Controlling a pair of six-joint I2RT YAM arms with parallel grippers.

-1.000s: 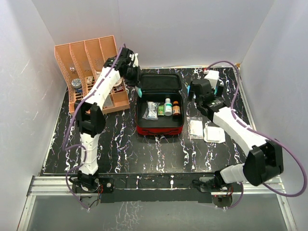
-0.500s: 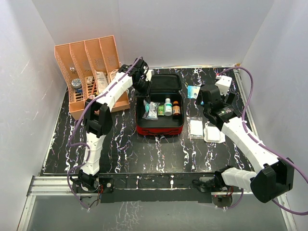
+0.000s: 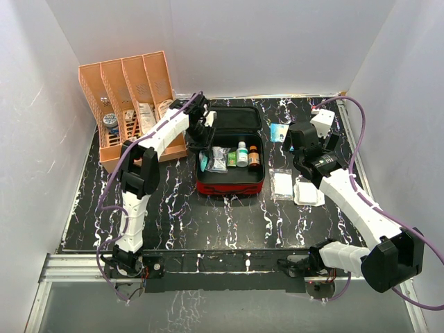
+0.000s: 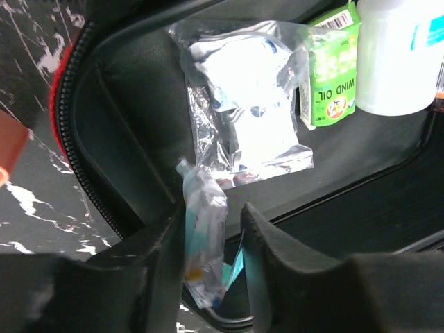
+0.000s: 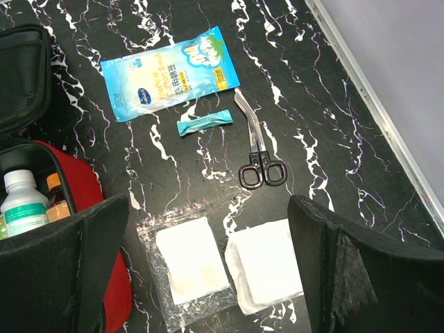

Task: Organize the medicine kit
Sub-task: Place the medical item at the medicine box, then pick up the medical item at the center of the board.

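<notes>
The medicine kit (image 3: 229, 186) lies open at the middle of the bench (image 3: 208, 222), its lid folded back toward twelve o'clock. Four things rest on its black lining: one clear bag (image 4: 243, 111), one green box (image 4: 331, 76), one white bottle (image 4: 402, 48) and one brown bottle (image 3: 254, 157). The left pincer (image 4: 210, 211) hangs over the kit's nine o'clock edge with one small clear packet (image 4: 203, 208) between its narrowly parted fingers; whether they press it I cannot tell. The right pincer (image 5: 208, 215) is spread wide and empty at the kit's three o'clock. Below it lie one blue sachet (image 5: 170, 69), one teal stick (image 5: 205, 123), one pair of scissors (image 5: 258, 156) and two gauze pads, one bagged (image 5: 191, 260) and one bare (image 5: 263, 267). One orange rack (image 3: 128, 76) with four slots stands at ten o'clock.
</notes>
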